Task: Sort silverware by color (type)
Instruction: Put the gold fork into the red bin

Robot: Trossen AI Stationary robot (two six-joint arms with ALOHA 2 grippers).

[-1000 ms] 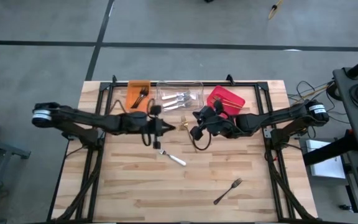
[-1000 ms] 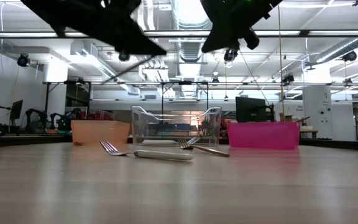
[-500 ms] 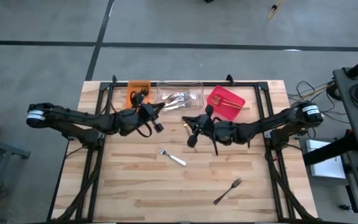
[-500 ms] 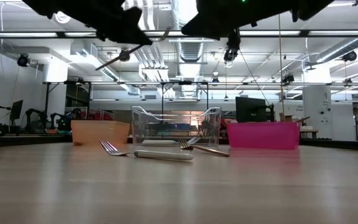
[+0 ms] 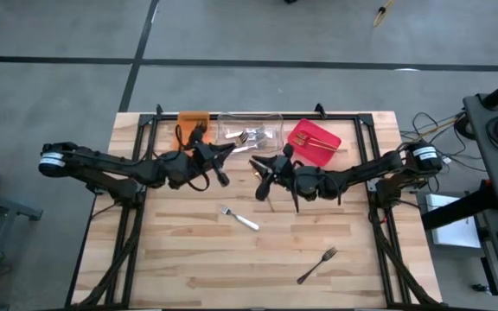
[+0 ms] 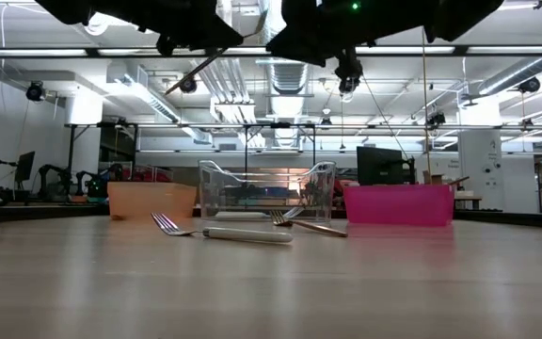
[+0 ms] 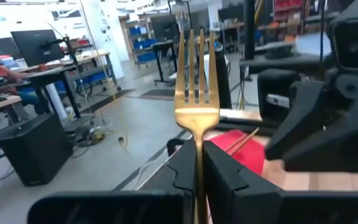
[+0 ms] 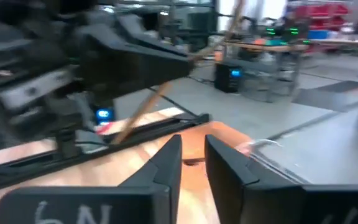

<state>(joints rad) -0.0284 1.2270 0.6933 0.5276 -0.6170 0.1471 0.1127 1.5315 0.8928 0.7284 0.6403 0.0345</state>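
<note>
- Table [image 5: 188,259]: the high view alone gives the whole layout, with both arms meeting mid-table near the far edge.
- Three bins along the far edge, seen from above: orange bin [image 5: 192,123], clear bin [image 5: 251,128] with silver pieces inside, red bin [image 5: 314,141] with gold pieces inside. The low view shows only their walls in a row and some of the clear bin's contents.
- Left gripper [image 7: 197,163]: its wrist view shows what no other view does, the jaws pinched tight on the handle of a gold fork [image 7: 196,81], tines upright beyond the fingertips. From above it hangs just in front of the clear bin.
- Right gripper [image 8: 193,152]: its wrist view shows a narrow gap between the fingers, nothing in it. From above it sits facing the left one, near the red bin.
- Loose on the table: a white-handled fork [image 5: 239,218] mid-table, well below both grippers; a dark fork [image 5: 317,264] toward the near right, absent from the low view.
</note>
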